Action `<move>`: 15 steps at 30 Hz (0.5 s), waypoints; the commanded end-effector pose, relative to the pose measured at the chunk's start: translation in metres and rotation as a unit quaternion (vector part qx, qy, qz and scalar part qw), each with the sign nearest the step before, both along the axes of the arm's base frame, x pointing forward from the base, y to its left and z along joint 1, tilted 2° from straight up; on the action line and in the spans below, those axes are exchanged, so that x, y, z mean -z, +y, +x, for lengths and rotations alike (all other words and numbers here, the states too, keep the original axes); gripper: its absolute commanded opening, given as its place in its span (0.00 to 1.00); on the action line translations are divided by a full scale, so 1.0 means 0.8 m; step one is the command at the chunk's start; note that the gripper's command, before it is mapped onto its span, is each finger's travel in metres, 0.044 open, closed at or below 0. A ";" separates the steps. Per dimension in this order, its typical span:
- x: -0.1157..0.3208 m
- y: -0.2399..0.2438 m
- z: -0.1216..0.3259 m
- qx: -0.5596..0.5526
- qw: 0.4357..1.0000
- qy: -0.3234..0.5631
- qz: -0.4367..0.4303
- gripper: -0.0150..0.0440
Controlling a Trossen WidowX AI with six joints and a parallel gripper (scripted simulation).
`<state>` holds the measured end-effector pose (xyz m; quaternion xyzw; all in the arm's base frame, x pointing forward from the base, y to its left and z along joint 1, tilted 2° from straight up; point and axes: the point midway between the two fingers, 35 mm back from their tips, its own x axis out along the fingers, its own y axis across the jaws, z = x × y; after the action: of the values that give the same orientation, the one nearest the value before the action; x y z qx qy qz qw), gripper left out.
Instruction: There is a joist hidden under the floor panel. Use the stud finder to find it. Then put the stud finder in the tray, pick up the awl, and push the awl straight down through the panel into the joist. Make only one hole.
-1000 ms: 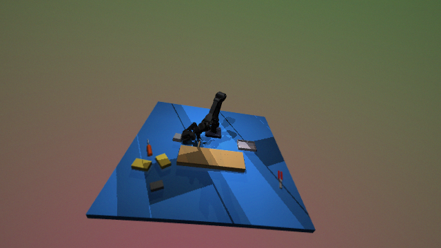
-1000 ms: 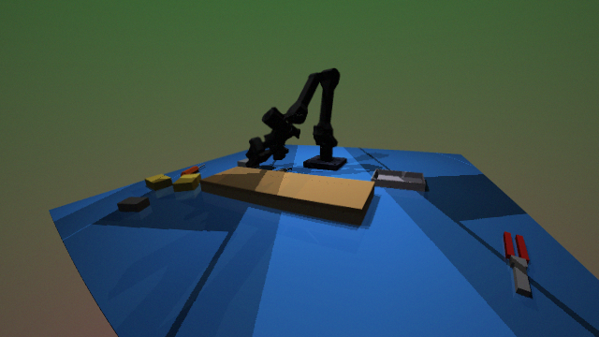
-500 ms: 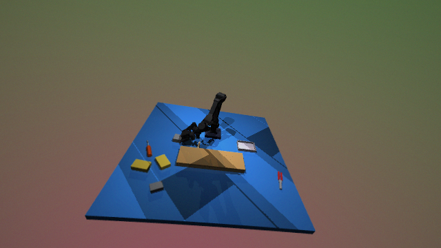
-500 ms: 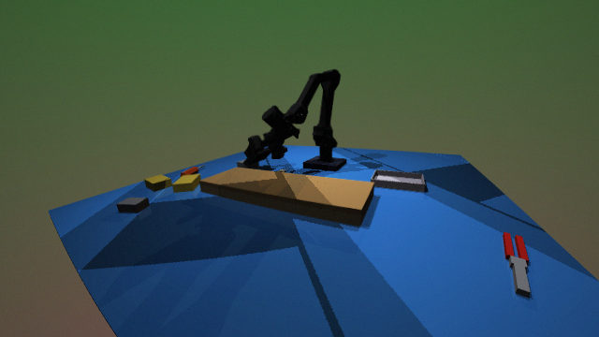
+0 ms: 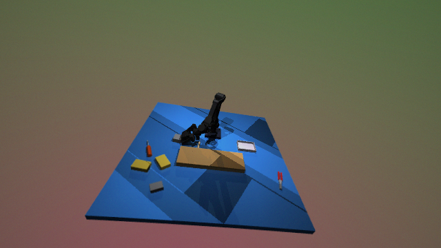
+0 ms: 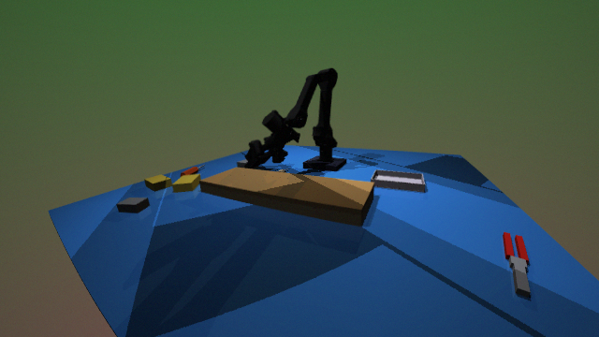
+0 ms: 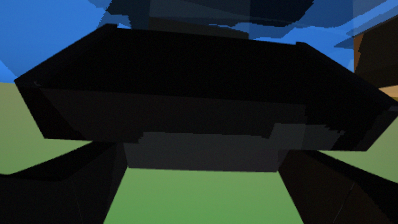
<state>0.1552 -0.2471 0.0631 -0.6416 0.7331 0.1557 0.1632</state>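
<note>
My gripper [image 5: 187, 138] [image 6: 253, 161] [image 7: 205, 138] is shut on the stud finder [image 7: 200, 116], a wide dark block that fills much of the wrist view. It hangs low behind the left back corner of the floor panel [image 5: 207, 158] [image 6: 290, 187], a long tan slab. The stud finder blends into the dark gripper in the top and exterior views. A small tan tool [image 5: 198, 144] [image 6: 282, 170], perhaps the awl, is just behind the panel and partly hidden in the exterior view. The pale tray [image 5: 246, 146] [image 6: 398, 180] is empty, behind the panel on the right. No hole can be made out.
A grey block [image 5: 177, 138] is beside the gripper. An orange-handled tool [image 5: 149, 151] [image 6: 191, 171], two yellow blocks [image 5: 140, 165] [image 5: 162, 161] and another grey block [image 5: 156, 187] [image 6: 133, 204] lie left. Red-handled pliers [image 5: 280, 179] [image 6: 518, 262] lie right.
</note>
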 end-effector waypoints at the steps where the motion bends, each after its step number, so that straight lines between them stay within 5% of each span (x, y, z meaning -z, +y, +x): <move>1: 0.001 0.000 -0.002 0.002 1.000 -0.005 -0.003 0.25; 15: 0.008 0.001 -0.005 0.001 1.000 -0.003 -0.001 0.25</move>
<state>0.1523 -0.2459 0.0554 -0.6408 0.7334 0.1564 0.1640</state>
